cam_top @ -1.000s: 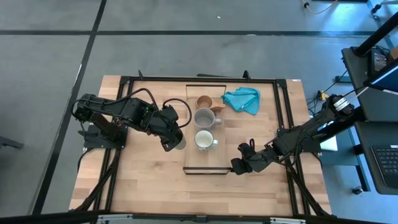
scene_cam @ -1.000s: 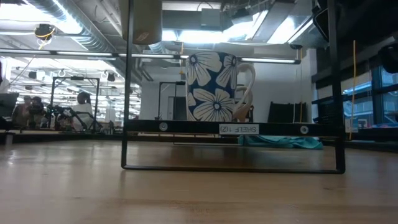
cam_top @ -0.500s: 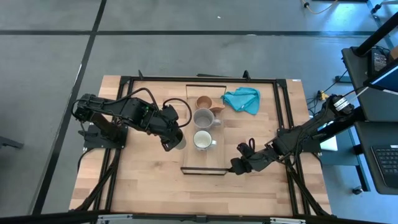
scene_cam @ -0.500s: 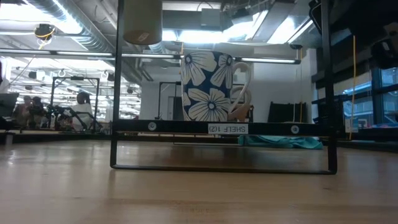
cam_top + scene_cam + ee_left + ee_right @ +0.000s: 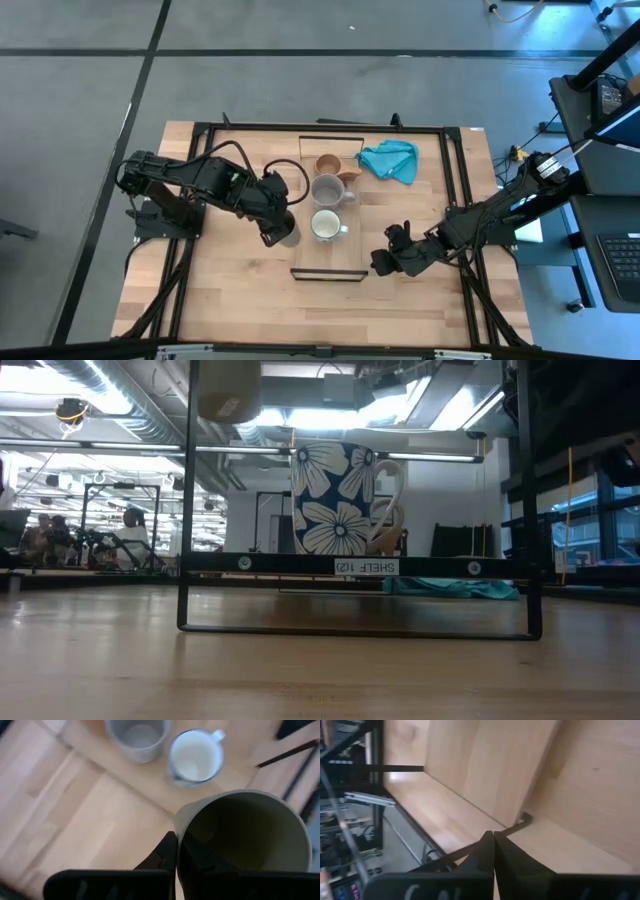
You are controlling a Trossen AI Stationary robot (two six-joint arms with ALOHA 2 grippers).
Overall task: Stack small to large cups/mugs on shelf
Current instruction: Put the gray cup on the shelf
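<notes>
- the dark olive cup (image 5: 247, 840) is hanging in the left gripper (image 5: 277, 231), whose fingers are pinching the cup's rim, one inside and one outside; the cup is sitting clear of the table, just off the shelf's long edge.
- just past that gripper, the pale whitish-inside mug (image 5: 327, 225) with a blue flower pattern is standing upright on the shelf (image 5: 330, 255), its handle pointing away from the gripper.
- farther along the shelf from the left gripper, the grey mug (image 5: 328, 190) is standing next, and the tan wooden cup (image 5: 330, 163) beyond it.
- the right gripper (image 5: 385, 263) is lying low with its fingers pressed together, empty, right beside the shelf's near black bracket (image 5: 327, 276).
- well beyond the right gripper, a teal cloth (image 5: 390, 159) is lying crumpled on the wooden table (image 5: 230, 290), beside the tan cup.
</notes>
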